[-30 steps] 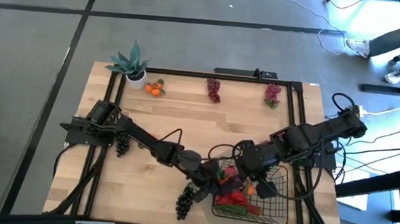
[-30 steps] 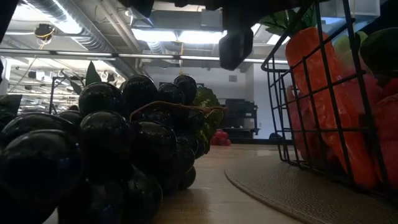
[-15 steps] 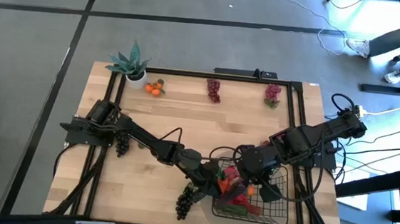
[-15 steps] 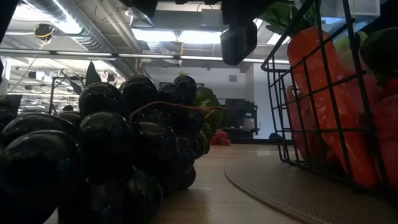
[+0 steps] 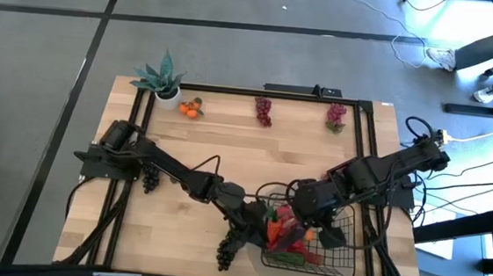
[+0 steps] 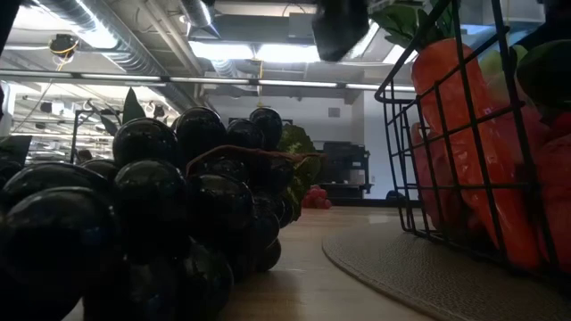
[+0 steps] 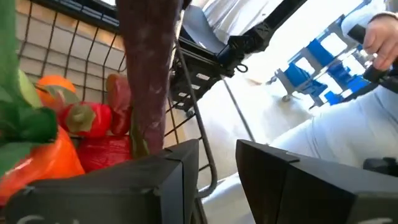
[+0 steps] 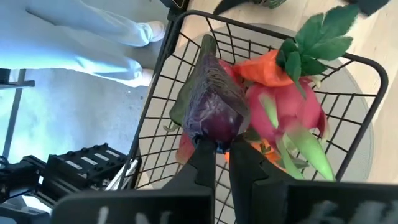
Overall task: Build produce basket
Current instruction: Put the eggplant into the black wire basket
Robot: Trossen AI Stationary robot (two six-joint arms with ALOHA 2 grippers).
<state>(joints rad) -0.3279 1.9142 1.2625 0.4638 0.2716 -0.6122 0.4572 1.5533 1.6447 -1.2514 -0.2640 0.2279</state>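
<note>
I see the right tool (image 8: pixel 221 151) clenched on the tip of the smooth purple eggplant (image 8: pixel 211 102), above the black wire basket (image 5: pixel 340 251). The left tool (image 5: pixel 256 216), at the basket's left rim, is slightly parted and holds nothing. Compared with before, the right tool has closed.

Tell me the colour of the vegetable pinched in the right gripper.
Dark purple eggplant with a green stem end, clearest in the right wrist view.

No readable text anywhere right now. The small white labels on the arms' motors are too small to read, and no brands, numbers or signs show on the table or in the room beyond.
</note>
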